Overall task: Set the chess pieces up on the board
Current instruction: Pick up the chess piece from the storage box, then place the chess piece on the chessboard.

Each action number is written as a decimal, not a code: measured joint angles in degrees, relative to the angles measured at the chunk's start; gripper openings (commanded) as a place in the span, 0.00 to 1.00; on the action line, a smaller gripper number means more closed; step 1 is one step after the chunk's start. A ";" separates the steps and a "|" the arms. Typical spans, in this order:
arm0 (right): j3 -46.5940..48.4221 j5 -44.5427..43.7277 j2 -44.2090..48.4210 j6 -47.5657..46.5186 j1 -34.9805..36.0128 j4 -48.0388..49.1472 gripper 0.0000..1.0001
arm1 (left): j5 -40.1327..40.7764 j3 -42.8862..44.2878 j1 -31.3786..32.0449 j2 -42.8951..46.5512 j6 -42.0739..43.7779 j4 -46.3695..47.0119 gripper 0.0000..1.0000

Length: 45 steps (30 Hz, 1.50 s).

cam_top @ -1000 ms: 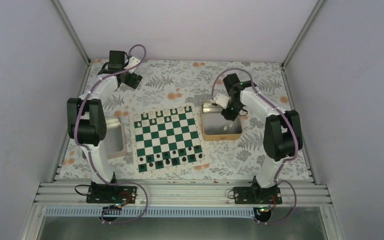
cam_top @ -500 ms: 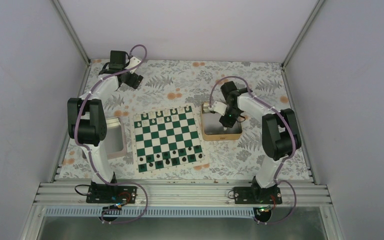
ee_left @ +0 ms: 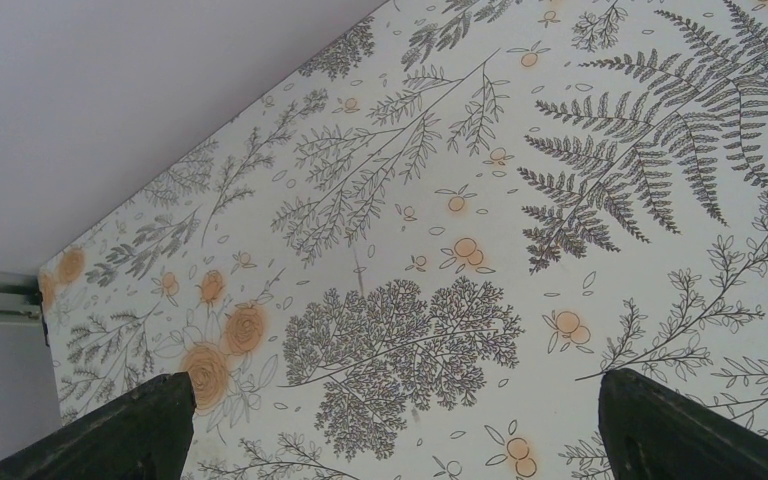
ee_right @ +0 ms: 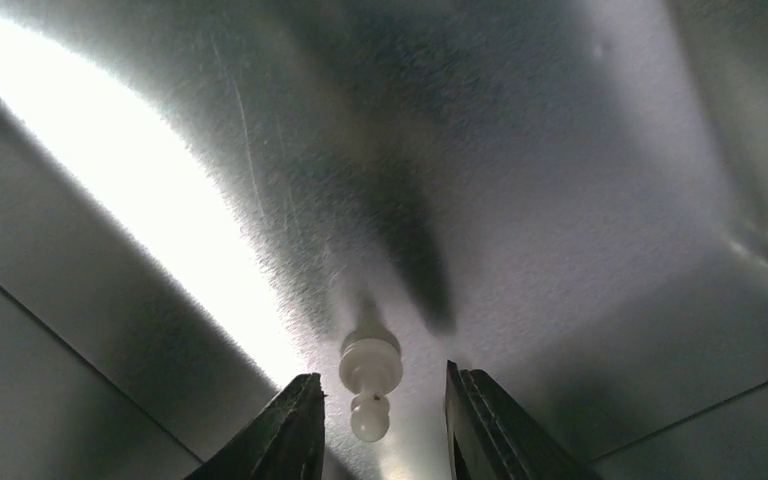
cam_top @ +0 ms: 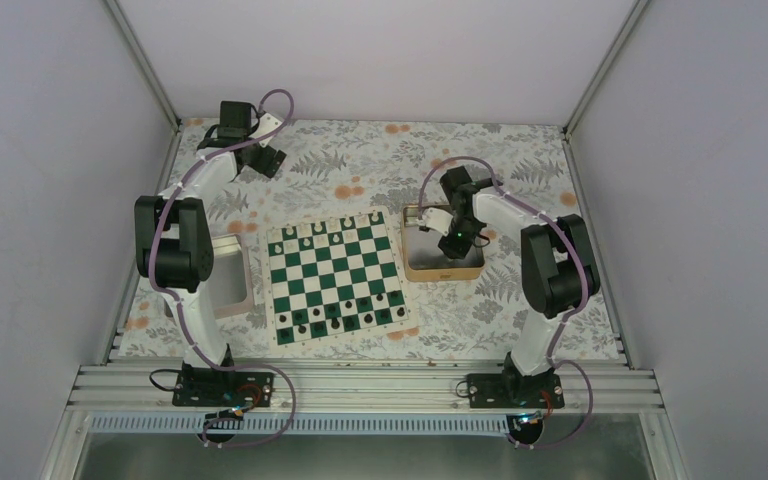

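The green and white board (cam_top: pixel 335 280) lies mid-table with white chess pieces (cam_top: pixel 330 232) on its far rows. In the right wrist view one white pawn (ee_right: pixel 371 385) stands upright on the floor of the tan tin (cam_top: pixel 442 270). My right gripper (ee_right: pixel 380 388) is down inside the tin, open. Its fingers (ee_right: pixel 295 430) flank the pawn closely, with a small gap showing on each side. From above, this gripper (cam_top: pixel 452 240) sits over the tin and hides the pawn. My left gripper (ee_left: pixel 392 385) hangs wide open and empty over the floral cloth at the far left (cam_top: pixel 265 160).
Dark pieces (cam_top: pixel 340 318) fill the board's near rows. A grey square tray (cam_top: pixel 230 280) lies left of the board, partly under the left arm. The tin's metal walls (ee_right: pixel 50 400) close in around the right gripper. White enclosure walls surround the table.
The right gripper has moved down into the tin onto the white pawn, and its jaws have narrowed around it. The left arm has stayed still.
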<state>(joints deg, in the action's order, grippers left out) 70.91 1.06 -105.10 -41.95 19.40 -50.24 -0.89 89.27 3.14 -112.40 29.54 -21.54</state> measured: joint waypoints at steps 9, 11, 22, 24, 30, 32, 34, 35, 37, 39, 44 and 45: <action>-0.55 0.59 0.00 0.02 -0.04 -1.14 0.27 | -0.02 0.00 0.00 0.00 0.02 0.00 1.00; -0.57 0.83 0.00 0.02 -0.04 -1.18 0.21 | -0.02 0.00 0.00 0.00 0.02 -0.02 1.00; -0.35 0.72 -0.74 0.17 -0.09 -1.46 0.04 | -0.04 0.00 0.00 0.00 0.02 -0.04 1.00; 0.46 0.66 -0.76 0.22 -0.09 -2.62 0.04 | -0.07 0.00 0.00 0.00 0.04 -0.07 1.00; 9.22 -0.55 -1.09 0.28 0.17 -7.89 0.05 | -0.26 0.00 0.00 0.00 0.04 -0.11 1.00; 14.23 -1.07 -1.20 0.22 0.70 -9.90 0.05 | -0.37 0.00 0.04 0.00 0.04 -0.15 1.00; 19.23 -1.42 -1.70 0.15 1.75 -11.52 0.05 | -0.57 0.00 0.11 0.00 0.04 -0.24 1.00; 21.66 -1.49 -2.05 0.07 2.56 -11.91 0.05 | -0.68 0.00 0.13 0.00 0.04 -0.28 1.00; 26.29 -1.60 -3.28 -0.07 4.79 -12.98 0.05 | -0.87 0.00 0.24 0.00 0.02 -0.35 1.00; 30.32 -1.62 -5.25 -0.26 7.48 -14.05 0.05 | -1.05 0.00 0.26 0.00 0.02 -0.37 1.00; 38.42 -1.25 -12.81 -1.53 15.50 -15.91 0.06 | -1.14 0.00 0.26 0.00 0.00 -0.37 1.00; 39.32 -1.14 -14.19 -1.77 16.63 -16.15 0.06 | -1.16 0.00 0.26 0.00 0.02 -0.37 1.00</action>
<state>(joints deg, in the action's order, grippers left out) 110.24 -0.08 -119.28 -43.72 36.03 -66.39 -2.04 89.27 3.40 -112.40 29.56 -21.91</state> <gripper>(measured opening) 0.066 0.999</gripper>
